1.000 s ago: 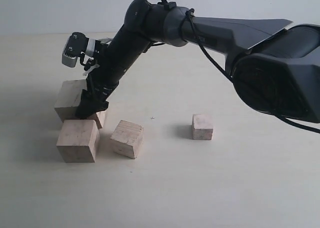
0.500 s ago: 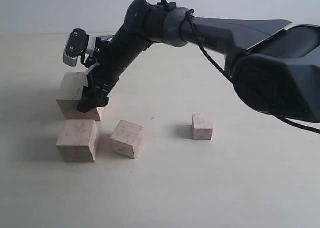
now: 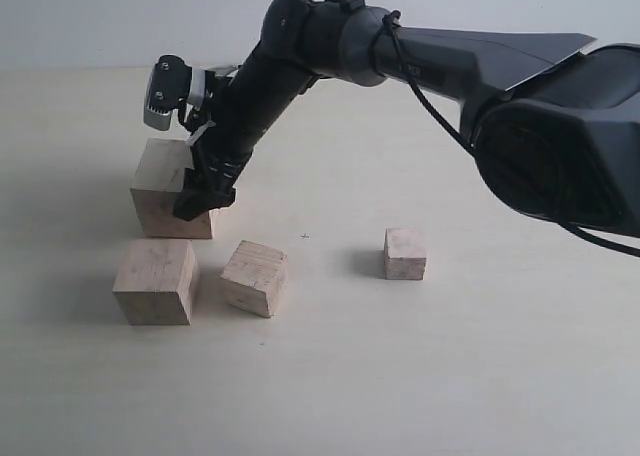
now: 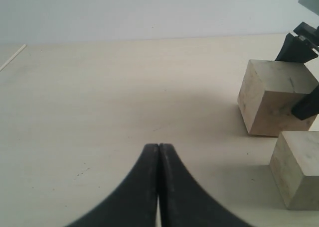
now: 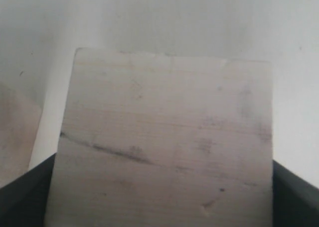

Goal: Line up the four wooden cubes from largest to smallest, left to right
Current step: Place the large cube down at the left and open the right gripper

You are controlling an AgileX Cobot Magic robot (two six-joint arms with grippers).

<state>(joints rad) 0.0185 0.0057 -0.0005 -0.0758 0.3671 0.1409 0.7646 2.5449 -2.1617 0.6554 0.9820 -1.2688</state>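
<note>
Your right pincer (image 3: 190, 188) is clamped on the largest cube (image 3: 160, 191), one dark finger (image 3: 203, 198) lying against the right part of the cube's front face in the exterior view. In the right wrist view that cube (image 5: 164, 142) fills nearly the whole picture between the two dark fingers (image 5: 22, 197) at the lower corners, and you can see a dark streak and some fainter smudges across its pale face. The cube sits upright and low at the counter (image 3: 400, 376); you cannot tell whether its underside touches the surface. The right arm (image 3: 330, 36) reaches across from the right to the left part of the exterior view.

Just in front of the held cube, with a narrow gap between them, stands the second cube (image 3: 155, 281). Just beside it on the right is the third cube (image 3: 255, 278), turned at an angle to its neighbour. The smallest cube (image 3: 405, 253) stands alone, well apart to the right.

Your left pincer (image 4: 158, 177) is pressed together with nothing between its fingers, over bare counter. From its wrist view you see the largest cube (image 4: 271, 100) with the right pincer's fingers against it, and one more cube (image 4: 299, 170) nearer the lens.
</note>
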